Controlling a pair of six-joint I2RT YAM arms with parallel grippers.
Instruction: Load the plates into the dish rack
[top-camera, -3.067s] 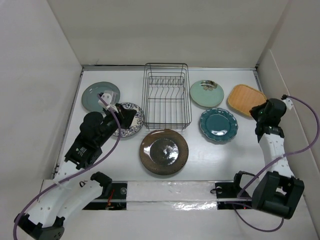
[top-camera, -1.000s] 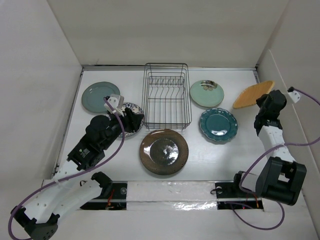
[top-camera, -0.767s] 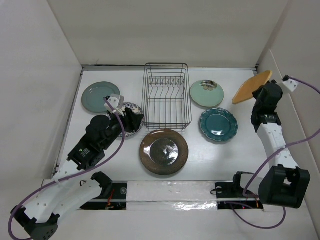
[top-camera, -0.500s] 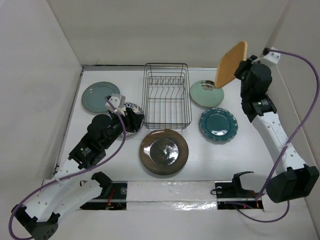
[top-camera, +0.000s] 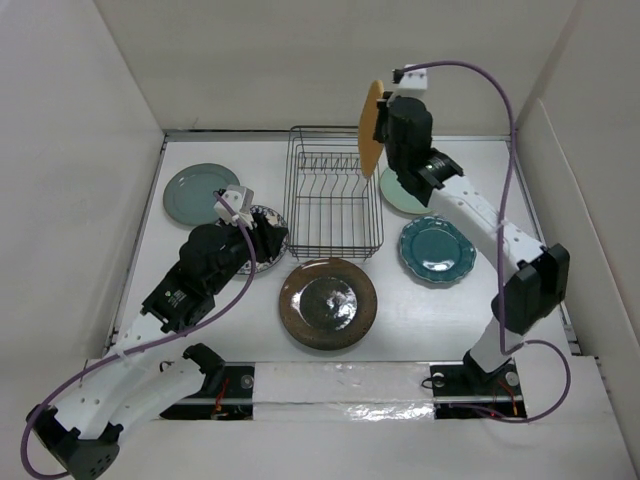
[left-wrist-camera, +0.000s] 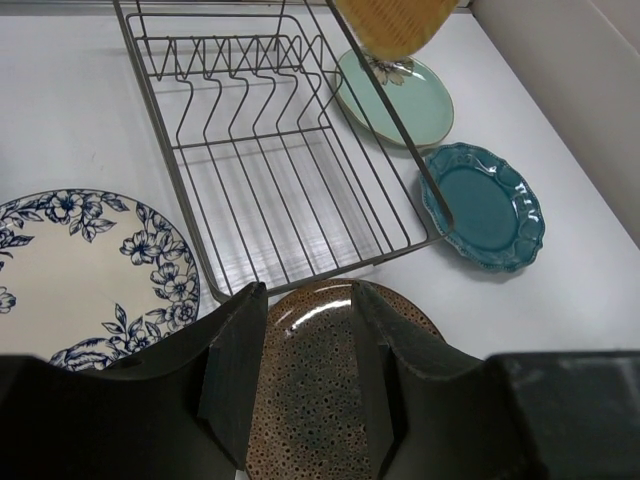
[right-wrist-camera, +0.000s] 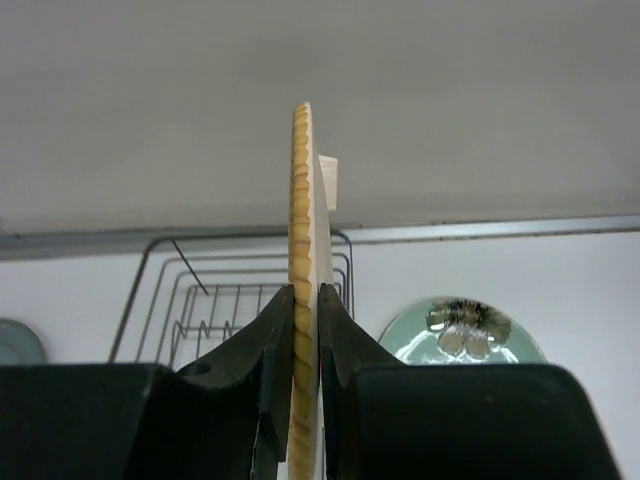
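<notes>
The right pincer (right-wrist-camera: 305, 305) is clamped on the rim of the orange-tan ribbed round plate (right-wrist-camera: 302, 200), which it holds upright on edge in the air. The right wrist view gives only the plate's thin edge. The top view places it over the far right corner of the rectangular black wire dish rack (top-camera: 333, 128), which sits mid-worktop (top-camera: 450, 320) by the far edge.

The left pincer (left-wrist-camera: 305, 335) has its fingers apart, gripping nothing. Through the gap the left wrist view shows the glossy brown speckled plate (left-wrist-camera: 320, 400) lying flat at the rack's near side. The white plate with blue flowers (left-wrist-camera: 90, 260) lies just beside the left finger; in the top view the arm half hides it. The dark teal scalloped plate (top-camera: 437, 250) lies flat toward the right edge. Beyond it is the pale mint plate (left-wrist-camera: 395, 90), whole here but partly under the right arm from above. The grey-green plate (top-camera: 195, 190) lies near the far left corner.
</notes>
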